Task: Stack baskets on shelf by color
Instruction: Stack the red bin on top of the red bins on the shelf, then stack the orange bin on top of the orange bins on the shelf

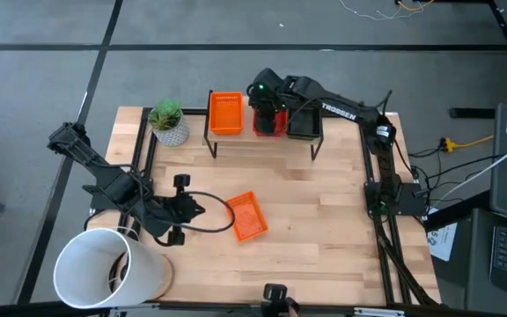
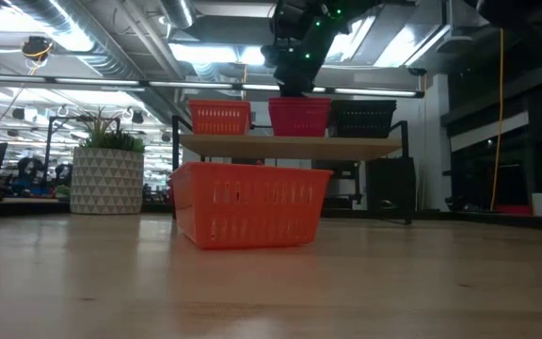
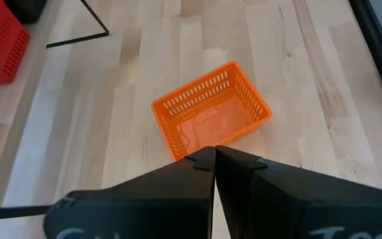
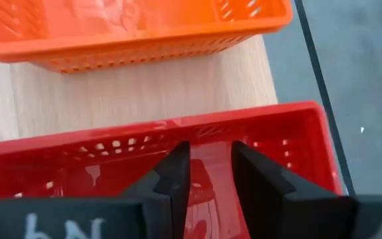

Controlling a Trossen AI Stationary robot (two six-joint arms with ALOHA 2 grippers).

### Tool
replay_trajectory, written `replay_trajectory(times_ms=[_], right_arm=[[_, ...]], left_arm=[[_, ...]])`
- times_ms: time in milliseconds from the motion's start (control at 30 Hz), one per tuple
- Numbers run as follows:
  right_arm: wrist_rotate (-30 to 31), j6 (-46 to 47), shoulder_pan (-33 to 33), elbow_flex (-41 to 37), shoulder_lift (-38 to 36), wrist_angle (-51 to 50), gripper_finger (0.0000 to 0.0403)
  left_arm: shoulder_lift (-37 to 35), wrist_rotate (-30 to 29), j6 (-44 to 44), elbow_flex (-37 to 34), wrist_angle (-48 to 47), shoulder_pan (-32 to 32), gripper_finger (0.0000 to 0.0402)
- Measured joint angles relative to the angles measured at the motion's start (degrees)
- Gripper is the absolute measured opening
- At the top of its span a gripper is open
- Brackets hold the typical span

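A big white plastic bucket (image 1: 108, 269) lay at the table's near left corner. Just beside it the left gripper (image 1: 202, 210) waited high over the wood, its two dark fingers (image 3: 197, 174) pressed together on nothing. Close in front of it sat a small orange mesh plastic basket (image 1: 247, 217), turned a bit crooked, flat on the light wooden table (image 1: 324, 202). A green plant in a white pot (image 1: 169, 122) stood at the far left corner. On the low wooden shelf with thin black legs (image 2: 290, 144) sat an orange basket (image 1: 225, 114), a red basket (image 2: 299, 116) and a black basket (image 2: 363, 118) in a row. The right gripper (image 4: 207, 174) hung over the red one, fingers a little apart, both inside its walls.
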Motion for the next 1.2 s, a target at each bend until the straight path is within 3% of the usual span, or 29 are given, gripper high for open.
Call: replay_trajectory(times_ms=[467, 667, 800, 967, 1100, 1200], right_arm=[[-5.88, 0.60, 0.00, 0.06, 0.00, 4.31, 0.0110], [0.31, 1.17, 0.00, 0.09, -0.59, 4.18, 0.0110], [-3.90, 3.78, 0.32, 5.50, -1.19, -4.01, 0.0110], [-5.99, 11.79, 3.50, 17.62, -1.59, -25.53, 0.0110], [-7.29, 16.85, 6.38, 10.36, -9.97, -35.42, 0.0110], [-7.42, 21.50, 8.49, 1.35, -17.73, -34.13, 0.0110]], left_arm=[[0.01, -0.45, -0.04, -0.02, -0.09, 0.00, 0.0004], [0.02, -0.47, -0.09, -0.02, -0.42, 0.00, 0.0004], [0.05, -0.47, -0.11, -0.04, -0.42, 0.00, 0.0004], [1.91, -1.83, -0.34, -0.09, 1.87, 1.01, 0.0004], [7.18, -2.30, 2.30, -0.07, 14.69, 4.92, 0.0004], [14.95, -2.33, 7.43, -0.13, 27.81, 9.16, 0.0004]])
